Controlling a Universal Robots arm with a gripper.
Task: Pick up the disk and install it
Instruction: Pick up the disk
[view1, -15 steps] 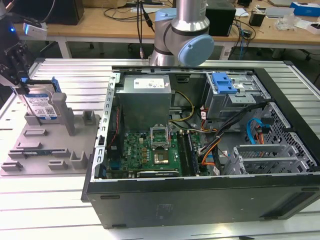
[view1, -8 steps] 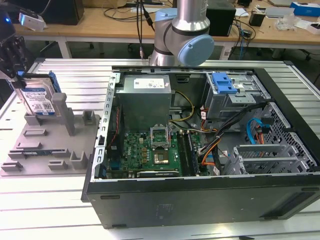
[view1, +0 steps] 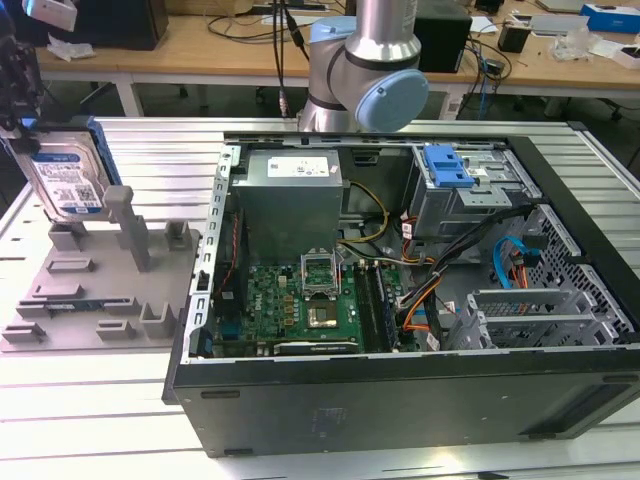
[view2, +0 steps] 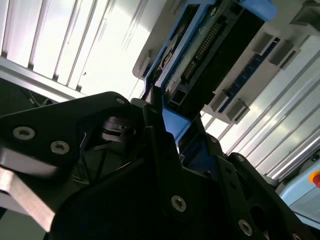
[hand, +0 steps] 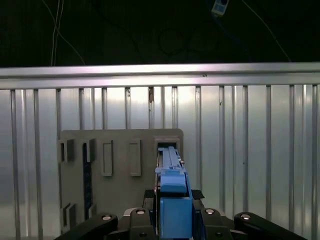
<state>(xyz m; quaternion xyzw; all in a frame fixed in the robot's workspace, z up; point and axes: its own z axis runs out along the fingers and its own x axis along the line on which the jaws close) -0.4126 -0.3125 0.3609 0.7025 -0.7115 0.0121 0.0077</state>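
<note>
The disk (view1: 65, 178) is a silver drive with a white-and-blue label and a blue frame. It stands upright on edge at the exterior view's far left, over the back of a grey slotted fixture (view1: 90, 290). My gripper (view1: 20, 105) comes down from above and is shut on its top edge. In the first wrist view the disk's blue frame (hand: 172, 200) sits clamped between the black fingers (hand: 148, 195), above a slot of the fixture (hand: 120, 160). The second wrist view shows the disk (view2: 210, 55) edge-on beyond my gripper (view2: 175, 132). Whether the disk touches the fixture I cannot tell.
An open computer case (view1: 400, 385) lies on the ribbed metal table (view1: 90, 420) to the exterior view's right of the fixture. Inside are a grey power supply box (view1: 290, 195), a motherboard (view1: 300, 300), cables and a drive bay with a blue latch (view1: 447, 165). The arm's base (view1: 365, 70) stands behind the case.
</note>
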